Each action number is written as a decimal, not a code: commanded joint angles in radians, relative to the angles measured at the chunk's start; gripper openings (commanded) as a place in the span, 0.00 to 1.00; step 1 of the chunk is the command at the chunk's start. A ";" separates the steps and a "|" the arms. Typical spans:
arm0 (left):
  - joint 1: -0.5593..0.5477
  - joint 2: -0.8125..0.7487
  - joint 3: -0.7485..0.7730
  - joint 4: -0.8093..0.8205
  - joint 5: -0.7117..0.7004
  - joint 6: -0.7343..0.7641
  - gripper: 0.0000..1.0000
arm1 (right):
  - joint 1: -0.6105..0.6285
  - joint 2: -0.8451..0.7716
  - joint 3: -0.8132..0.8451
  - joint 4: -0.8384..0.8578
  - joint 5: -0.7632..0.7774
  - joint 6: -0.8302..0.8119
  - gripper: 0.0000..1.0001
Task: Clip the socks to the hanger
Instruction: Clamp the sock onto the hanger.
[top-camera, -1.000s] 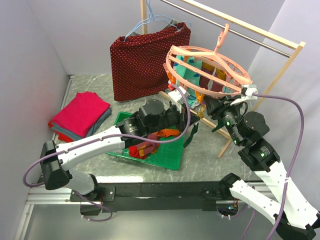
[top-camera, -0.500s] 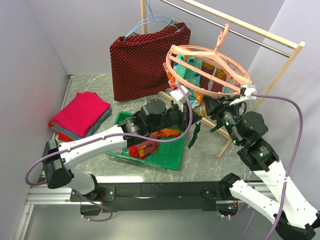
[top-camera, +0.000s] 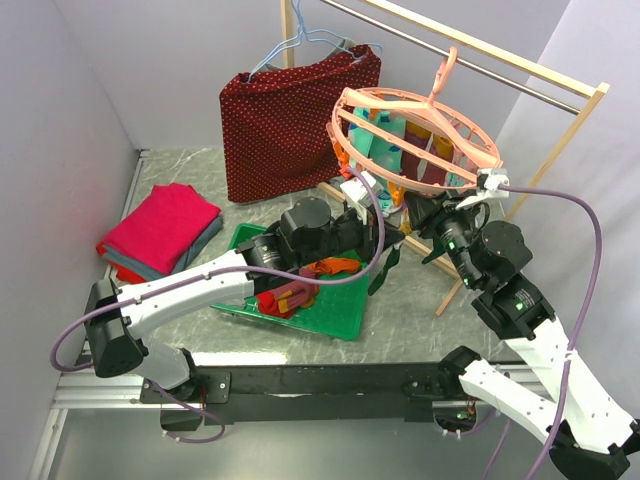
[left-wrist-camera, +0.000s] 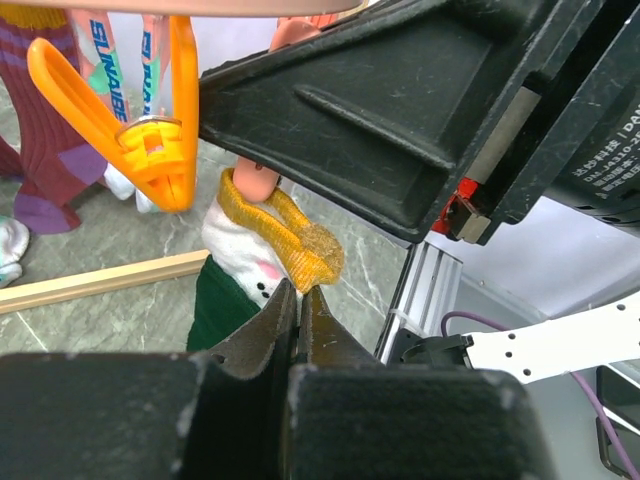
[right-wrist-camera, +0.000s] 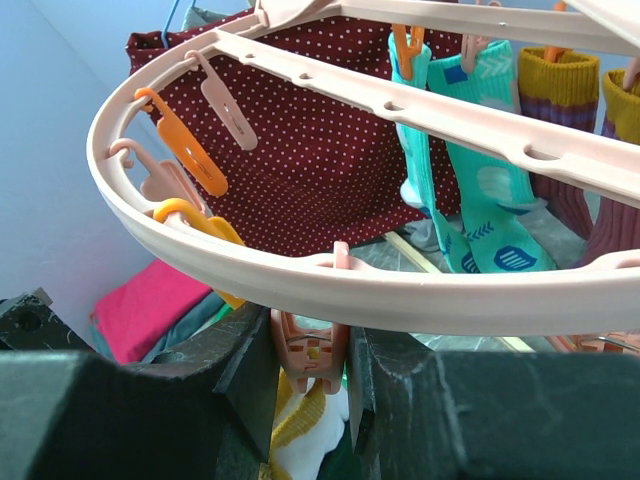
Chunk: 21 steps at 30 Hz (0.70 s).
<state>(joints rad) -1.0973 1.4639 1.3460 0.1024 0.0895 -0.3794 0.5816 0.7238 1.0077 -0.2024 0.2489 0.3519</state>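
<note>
Beneath the near rim of the pink hanger (right-wrist-camera: 400, 290), the right gripper (right-wrist-camera: 310, 365) squeezes one dangling peg (right-wrist-camera: 306, 345) between its fingers. Just under that same rim, the left gripper (left-wrist-camera: 297, 298) is closed tight, pinching a green sock (left-wrist-camera: 282, 238) (yellow cuff uppermost).

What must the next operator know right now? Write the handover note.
Left tool: shut on the green sock near its yellow cuff, which is raised to the peg.
Right tool: shut on a pink peg on the hanger.
Done: teal socks and a purple striped sock hang clipped.
Left: seat the cuff in the peg, release, then hang the loose socks from the green tray.
</note>
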 joint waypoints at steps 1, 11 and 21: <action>-0.001 -0.027 0.050 0.062 0.016 0.016 0.01 | -0.006 0.006 -0.001 0.024 0.003 0.013 0.00; -0.001 -0.008 0.102 0.059 -0.008 0.051 0.01 | -0.006 0.006 0.000 0.014 0.001 0.019 0.00; -0.001 0.038 0.102 0.056 0.006 0.043 0.02 | -0.006 -0.004 0.025 -0.003 0.001 0.021 0.37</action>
<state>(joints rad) -1.0973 1.4883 1.4048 0.1089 0.0860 -0.3527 0.5816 0.7292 1.0077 -0.2028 0.2485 0.3668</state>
